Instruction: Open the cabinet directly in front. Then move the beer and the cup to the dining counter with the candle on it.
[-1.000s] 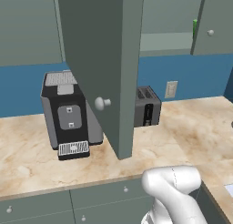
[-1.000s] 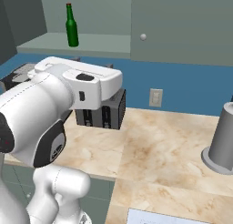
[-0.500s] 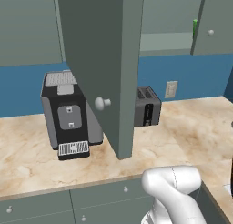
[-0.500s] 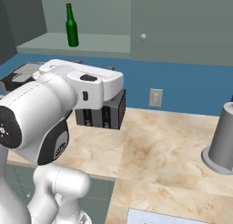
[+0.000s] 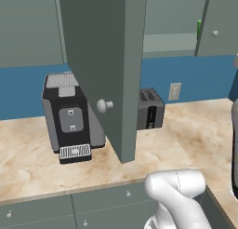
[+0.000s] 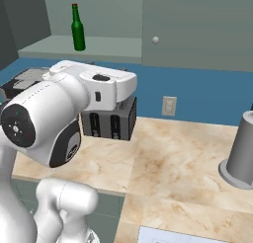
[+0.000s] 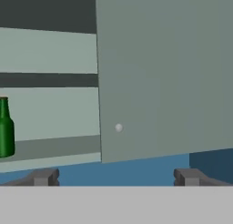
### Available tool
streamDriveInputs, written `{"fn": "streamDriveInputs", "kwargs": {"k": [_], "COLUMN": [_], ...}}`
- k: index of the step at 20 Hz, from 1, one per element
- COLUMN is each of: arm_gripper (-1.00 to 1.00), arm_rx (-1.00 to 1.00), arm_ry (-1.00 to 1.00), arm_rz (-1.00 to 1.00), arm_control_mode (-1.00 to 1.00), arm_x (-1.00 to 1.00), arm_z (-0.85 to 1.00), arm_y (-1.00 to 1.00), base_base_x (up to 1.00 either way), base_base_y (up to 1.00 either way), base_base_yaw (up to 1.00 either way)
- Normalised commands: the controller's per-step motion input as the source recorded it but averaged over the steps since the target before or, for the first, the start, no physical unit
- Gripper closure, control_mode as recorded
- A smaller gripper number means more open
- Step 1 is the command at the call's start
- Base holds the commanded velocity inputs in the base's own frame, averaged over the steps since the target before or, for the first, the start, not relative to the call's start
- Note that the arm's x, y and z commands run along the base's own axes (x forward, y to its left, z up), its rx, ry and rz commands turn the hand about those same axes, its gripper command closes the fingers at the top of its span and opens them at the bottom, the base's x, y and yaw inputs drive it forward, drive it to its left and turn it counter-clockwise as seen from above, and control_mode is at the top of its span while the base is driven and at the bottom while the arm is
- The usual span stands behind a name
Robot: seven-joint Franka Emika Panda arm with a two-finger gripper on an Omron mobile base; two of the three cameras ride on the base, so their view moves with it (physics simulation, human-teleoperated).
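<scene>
Blue wall backs the marble bench (image 5: 195, 125) where I see a coffee machine (image 5: 69, 116) and toaster (image 6: 109, 121). I see the cabinet (image 5: 104, 60) door swung open and the beer (image 6: 77, 28) upright on its shelf. My end effector (image 7: 116, 175) is spread wide, gripping nothing.

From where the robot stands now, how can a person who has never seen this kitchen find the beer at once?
Look above the marble worktop and the blue wall to the open cabinet. On its pale bottom shelf the beer stands upright, near the left end. It is a slim dark green bottle with a long neck, unlike the boxy black toaster below.
</scene>
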Motion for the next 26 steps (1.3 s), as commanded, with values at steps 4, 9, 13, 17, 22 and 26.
{"fn": "streamDriveInputs", "kwargs": {"k": [4,9,13,17,22,26], "arm_gripper": [-1.0,-1.0,-1.0,-1.0,-1.0,-1.0], "arm_rx": [0.0,0.0,0.03,0.03,0.01,0.0], "arm_ry": [0.01,0.0,0.0,0.0,0.02,0.04], "arm_rz": [0.0,0.0,0.0,0.0,0.01,0.01], "arm_control_mode": [-1.0,-1.0,-1.0,-1.0,-1.0,-1.0], "arm_x": [0.43,0.41,0.38,0.31,0.39,0.41], "arm_z": [0.0,0.0,0.0,0.0,0.0,0.0], "arm_y": [0.0,-0.1,-0.24,-0.3,-0.14,-0.04], "base_base_x": [0.0,0.0,0.0,0.0,0.0,0.0], "base_base_y": [0.0,0.0,0.0,0.0,0.0,0.0], "base_base_yaw": [0.0,0.0,0.0,0.0,0.0,0.0]}}
